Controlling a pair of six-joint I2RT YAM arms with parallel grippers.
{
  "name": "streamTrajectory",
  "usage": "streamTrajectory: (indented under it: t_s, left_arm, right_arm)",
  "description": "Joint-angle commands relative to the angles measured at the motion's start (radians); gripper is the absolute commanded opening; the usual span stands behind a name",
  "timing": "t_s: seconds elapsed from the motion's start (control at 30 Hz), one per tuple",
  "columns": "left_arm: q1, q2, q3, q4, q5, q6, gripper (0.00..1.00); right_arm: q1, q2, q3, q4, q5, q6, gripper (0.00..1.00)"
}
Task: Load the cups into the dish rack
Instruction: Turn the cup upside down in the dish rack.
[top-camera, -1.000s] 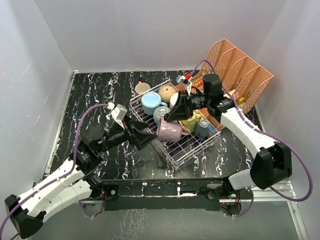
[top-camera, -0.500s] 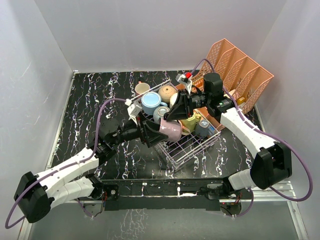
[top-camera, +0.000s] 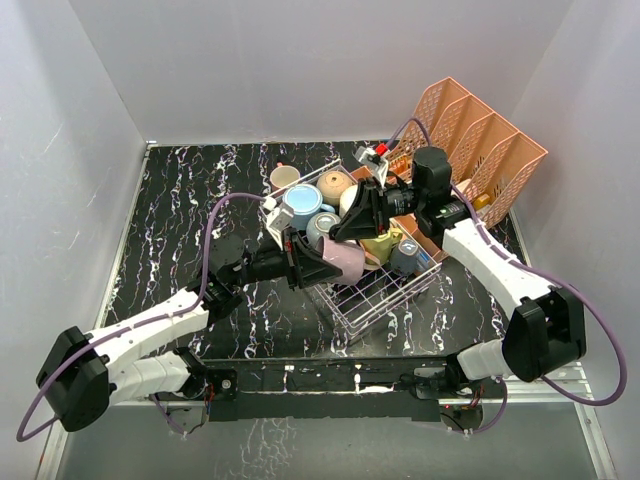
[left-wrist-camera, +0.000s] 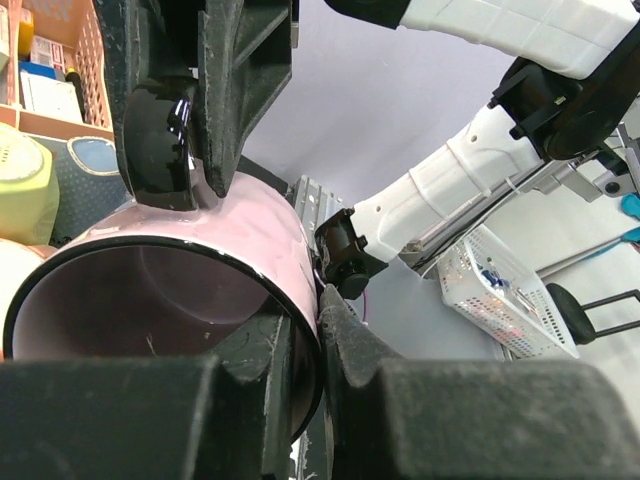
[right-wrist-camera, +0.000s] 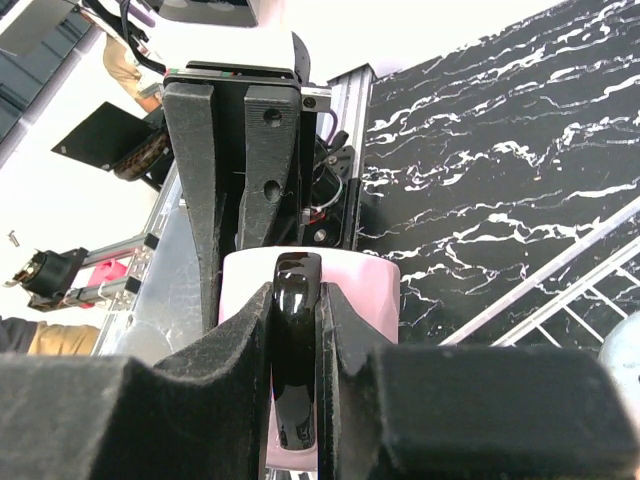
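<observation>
Lists roughly six cups (top-camera: 302, 205) already heaped in dish rack (top-camera: 380, 300), pink mug (top-camera: 348, 260) at its left edge, clamped at rim by left gripper (left-wrist-camera: 308, 330) and pinched by dark handle (left-wrist-camera: 160, 150) in right gripper (right-wrist-camera: 298, 320), plus cream cup (top-camera: 284, 177) seemingly outside, behind.

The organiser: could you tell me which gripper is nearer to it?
Right. The right gripper holds the pink mug by its handle, left of the organiser; the left gripper pinches the mug's rim, farther left.
</observation>
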Motion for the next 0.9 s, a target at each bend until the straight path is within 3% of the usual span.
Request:
streamTrajectory:
  t_s: [0.0,0.07,0.1,0.23,0.43,0.6,0.87]
  left_arm:
    - [0.019,0.016,0.02,0.028,-0.027,-0.028,0.0]
    - [0.023,0.005,0.006,0.053,-0.019,-0.045,0.0]
    - [0.026,-0.002,0.001,0.055,-0.014,-0.051,0.0]
    - [0.049,-0.039,-0.006,0.038,0.041,-0.078,0.0]
    - [0.112,-0.128,0.004,-0.044,0.156,-0.126,0.0]
    - [0.214,-0.19,0.02,-0.122,0.329,-0.164,0.0]
    - [0.288,-0.152,0.065,-0.112,0.537,-0.285,0.0]
  right_arm:
    - [0.0,-0.083,-0.01,0.106,-0.063,0.033,0.09]
    - [-0.005,-0.094,-0.02,0.105,-0.07,0.032,0.12]
    - [-0.01,-0.097,-0.023,0.106,-0.076,0.026,0.19]
    - [-0.047,-0.117,0.001,0.001,-0.082,-0.11,0.63]
    - [-0.076,-0.099,0.225,-0.596,0.061,-0.73,0.96]
    - [-0.076,-0.092,0.378,-0.89,0.291,-1.122,0.99]
    - [-0.075,-0.038,0.49,-1.123,0.34,-1.554,0.99]
